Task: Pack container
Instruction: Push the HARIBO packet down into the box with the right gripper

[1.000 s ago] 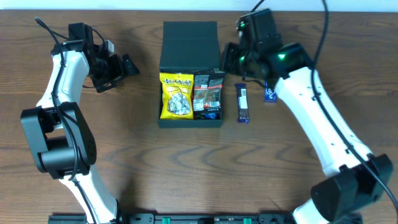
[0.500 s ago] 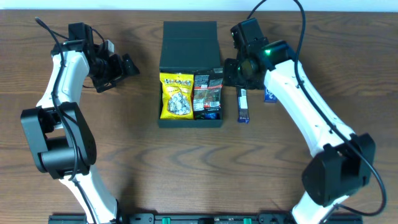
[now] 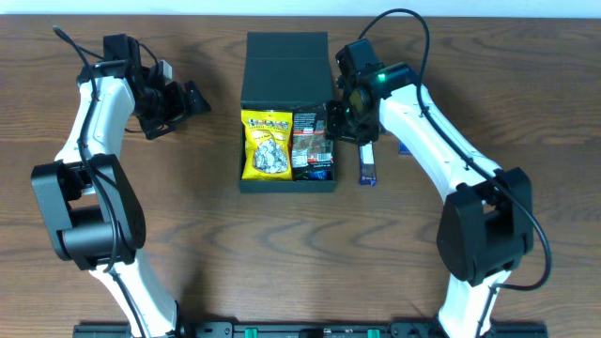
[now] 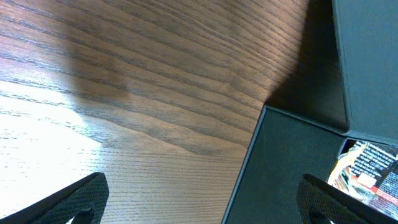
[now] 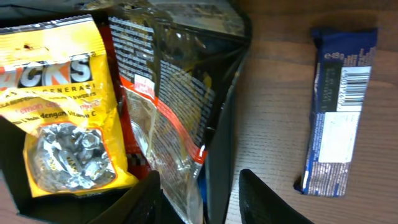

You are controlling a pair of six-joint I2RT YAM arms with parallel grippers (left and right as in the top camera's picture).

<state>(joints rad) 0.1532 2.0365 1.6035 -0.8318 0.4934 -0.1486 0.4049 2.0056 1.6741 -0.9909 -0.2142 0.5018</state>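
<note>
1. At top centre of the overhead frame sat the container (image 3: 286, 61), its lid flap lying open toward the top edge. A yellow packet (image 3: 266, 143) and a dark packet (image 3: 313, 141) lay side by side inside.
2. The right gripper (image 3: 340, 117) hung over the container's right wall, fingers (image 5: 267, 199) partly spread, straddling that wall and the dark packet's edge.
3. A blue bar (image 3: 367, 158) lay on the table (image 3: 207, 244) just right of that wall.
4. At upper left, the left gripper (image 3: 183, 108) stood with fingers spread wide, well apart from the container's left edge.
</note>
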